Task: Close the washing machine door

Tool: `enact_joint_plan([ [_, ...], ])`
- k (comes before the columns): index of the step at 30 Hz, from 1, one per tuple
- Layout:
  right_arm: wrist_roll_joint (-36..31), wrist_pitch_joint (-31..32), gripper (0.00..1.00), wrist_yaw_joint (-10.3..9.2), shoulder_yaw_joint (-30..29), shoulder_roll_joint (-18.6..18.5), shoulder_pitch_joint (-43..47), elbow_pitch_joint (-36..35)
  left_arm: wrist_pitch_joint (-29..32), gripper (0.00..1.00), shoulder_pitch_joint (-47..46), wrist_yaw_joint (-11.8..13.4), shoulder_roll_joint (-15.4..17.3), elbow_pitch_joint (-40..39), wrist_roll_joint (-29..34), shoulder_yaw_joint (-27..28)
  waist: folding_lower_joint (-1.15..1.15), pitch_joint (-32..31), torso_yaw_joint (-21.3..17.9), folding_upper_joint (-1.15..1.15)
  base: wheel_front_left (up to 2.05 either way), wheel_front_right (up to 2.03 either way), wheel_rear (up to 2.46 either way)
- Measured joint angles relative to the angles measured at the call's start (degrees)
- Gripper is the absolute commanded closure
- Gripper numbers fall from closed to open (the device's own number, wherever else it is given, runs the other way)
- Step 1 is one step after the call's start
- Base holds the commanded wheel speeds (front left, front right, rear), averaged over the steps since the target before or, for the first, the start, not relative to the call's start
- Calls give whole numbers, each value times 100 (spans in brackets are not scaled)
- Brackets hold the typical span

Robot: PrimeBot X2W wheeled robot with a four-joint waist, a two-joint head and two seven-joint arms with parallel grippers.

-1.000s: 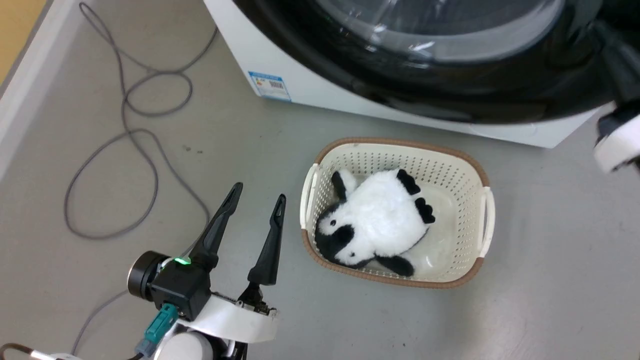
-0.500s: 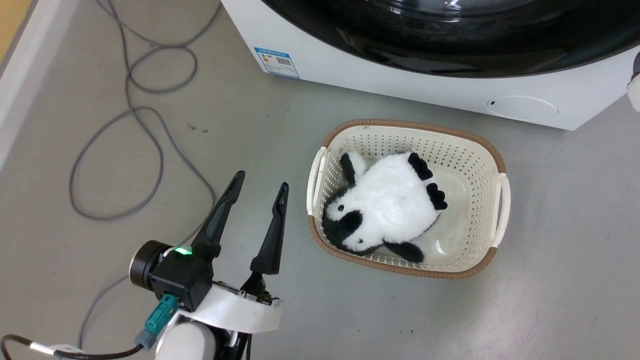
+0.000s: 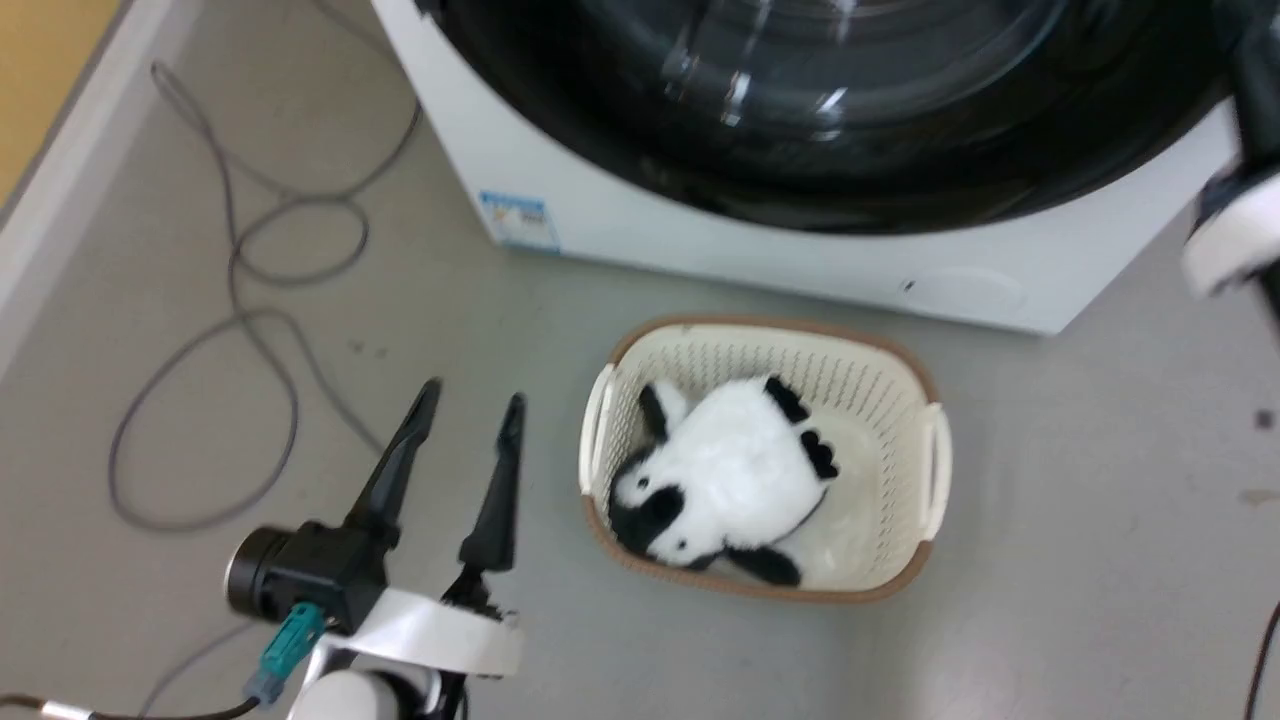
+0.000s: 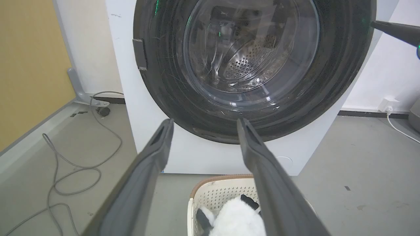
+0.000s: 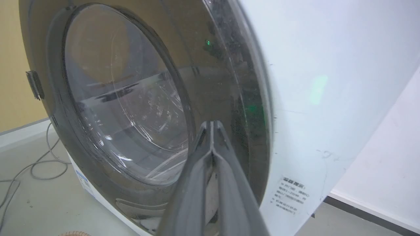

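Note:
The washing machine (image 3: 700, 250) is a white box at the top of the head view. Its door (image 3: 820, 110), a black-rimmed disc with a clear glass bowl, lies flat against the front. The left wrist view faces the door (image 4: 252, 65) head-on, with the steel drum behind the glass. My left gripper (image 3: 472, 395) hovers open and empty over the floor, left of the basket, its fingers (image 4: 147, 170) spread wide. My right gripper (image 5: 211, 124) is shut on nothing, its tips before the right side of the door's (image 5: 131, 98) rim. I cannot tell whether they touch.
A cream basket (image 3: 935, 470) holding a black-and-white plush toy (image 3: 730, 470) stands on the grey floor just before the machine. A loose grey cable (image 3: 240, 330) loops on the floor to the left, near the skirting (image 3: 60, 200). My right forearm (image 3: 1235, 240) shows at the right edge.
The head camera has shifted. A second ago the door's rim overhung the machine's lower front; now it sits against it, with the round cap showing. My left gripper keeps its open pose.

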Motion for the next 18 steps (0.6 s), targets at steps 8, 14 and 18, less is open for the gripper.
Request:
enact_joint_plan([
  [8,-223,-77,100,0,-650,471,1633,-1252,0,0,389,8,-2,245,-9,403,-1,-791,-356,0,0,0,0],
  [14,-547,-77,100,-2,-1250,1139,3071,-2214,0,0,693,10,-8,252,-8,573,-1,-1304,-629,0,0,0,0],
  [18,-698,-76,100,-2,-1549,1701,3788,-2662,0,0,882,25,-11,222,-8,600,-1,-1557,-790,0,0,0,0],
])
